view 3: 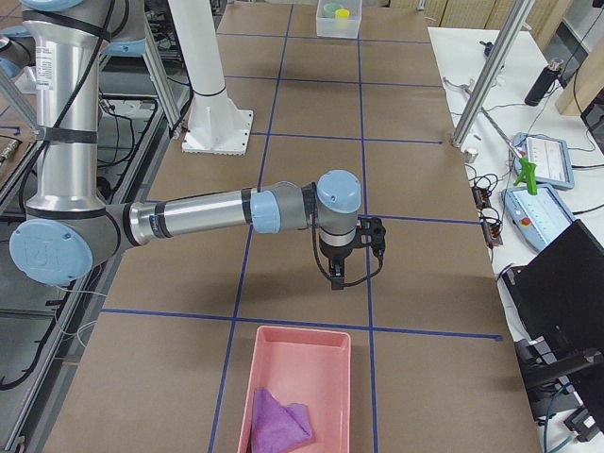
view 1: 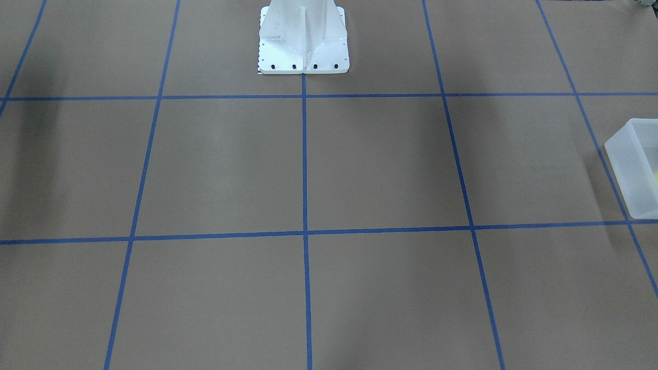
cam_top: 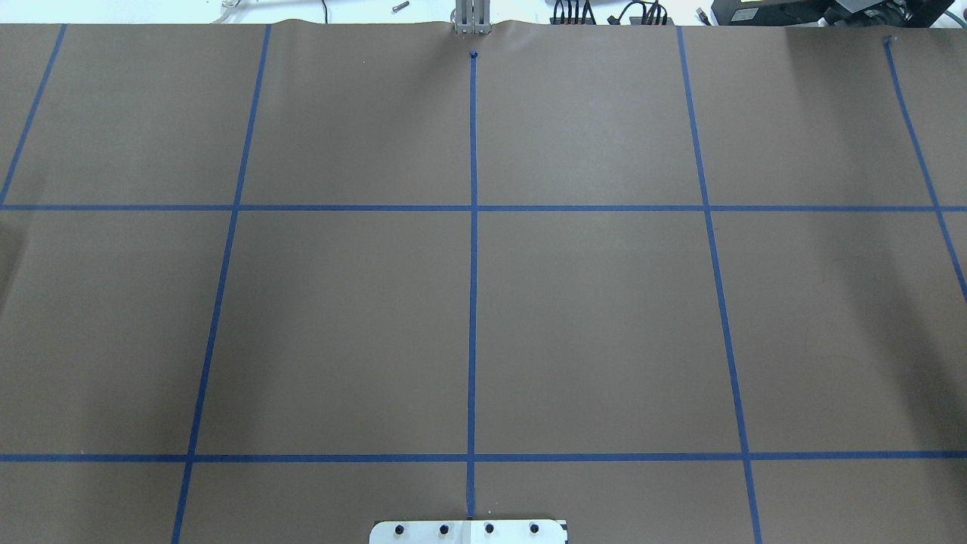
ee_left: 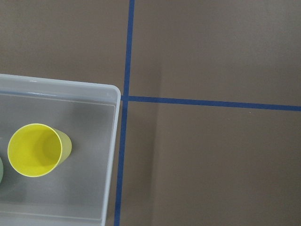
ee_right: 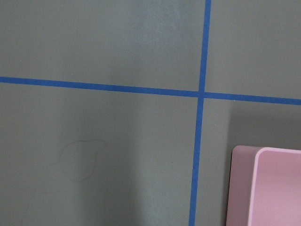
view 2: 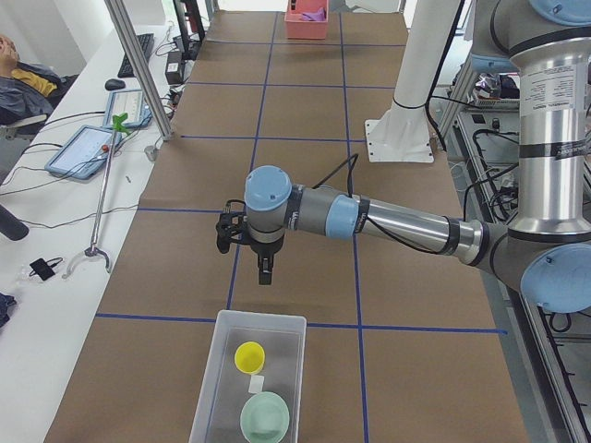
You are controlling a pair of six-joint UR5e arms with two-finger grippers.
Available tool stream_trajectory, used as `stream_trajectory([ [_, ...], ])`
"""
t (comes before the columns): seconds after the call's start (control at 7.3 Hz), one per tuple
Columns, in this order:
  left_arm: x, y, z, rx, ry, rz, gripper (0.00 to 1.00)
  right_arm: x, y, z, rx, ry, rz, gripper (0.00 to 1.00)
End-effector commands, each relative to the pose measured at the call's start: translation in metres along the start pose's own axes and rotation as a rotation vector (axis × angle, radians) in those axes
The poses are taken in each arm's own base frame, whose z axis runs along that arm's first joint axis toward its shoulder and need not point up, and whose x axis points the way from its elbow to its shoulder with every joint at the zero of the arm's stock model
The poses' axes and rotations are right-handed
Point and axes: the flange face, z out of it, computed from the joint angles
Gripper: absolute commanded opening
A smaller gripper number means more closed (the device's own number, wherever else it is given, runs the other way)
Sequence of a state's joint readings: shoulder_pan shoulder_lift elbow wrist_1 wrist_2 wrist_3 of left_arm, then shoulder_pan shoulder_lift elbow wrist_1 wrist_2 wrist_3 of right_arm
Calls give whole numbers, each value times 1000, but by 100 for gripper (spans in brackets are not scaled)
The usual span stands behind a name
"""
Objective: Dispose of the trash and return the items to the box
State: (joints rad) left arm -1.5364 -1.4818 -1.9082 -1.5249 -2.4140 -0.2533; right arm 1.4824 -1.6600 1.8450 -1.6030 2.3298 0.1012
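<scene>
The translucent white box [view 2: 218, 388] stands at the table's left end; it also shows in the front view [view 1: 633, 169] and the left wrist view [ee_left: 70, 89]. Inside it stand the yellow cup [view 2: 249, 356] [ee_left: 35, 149] and the mint-green bowl [view 2: 265, 417], with a small white scrap between them. My left gripper [view 2: 264, 275] hangs above the table just beyond the box's far end. My right gripper [view 3: 338, 279] hangs above the table short of a pink bin [view 3: 300, 377]. Both show only in the side views, so I cannot tell whether they are open or shut.
The pink bin [ee_right: 268, 188] at the right end holds a purple cloth [view 3: 278, 420]. The white pedestal [view 1: 303, 41] [cam_top: 468, 531] stands at the robot's side of the table. Blue tape lines grid the brown surface. Operator desks with tablets flank the far side.
</scene>
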Motion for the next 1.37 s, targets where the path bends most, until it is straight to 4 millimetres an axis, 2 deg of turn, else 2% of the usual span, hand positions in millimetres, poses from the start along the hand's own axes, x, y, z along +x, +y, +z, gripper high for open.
stream_trajectory([
  [0.0,45,-4,-1,-28,5,-47,97,0,2,4,-10,0,0,100],
  [0.14,47,-2,2,-33,1,-44,97,0,3,5,-11,-3,1,100],
  [0.41,36,-1,11,-48,-8,-49,97,-4,5,2,-9,-23,-1,100],
  [1.1,43,-1,18,-55,-5,-10,97,-9,6,-3,1,-38,-8,100],
  [1.23,39,3,20,-61,-6,23,97,-9,8,0,-13,-75,17,100],
])
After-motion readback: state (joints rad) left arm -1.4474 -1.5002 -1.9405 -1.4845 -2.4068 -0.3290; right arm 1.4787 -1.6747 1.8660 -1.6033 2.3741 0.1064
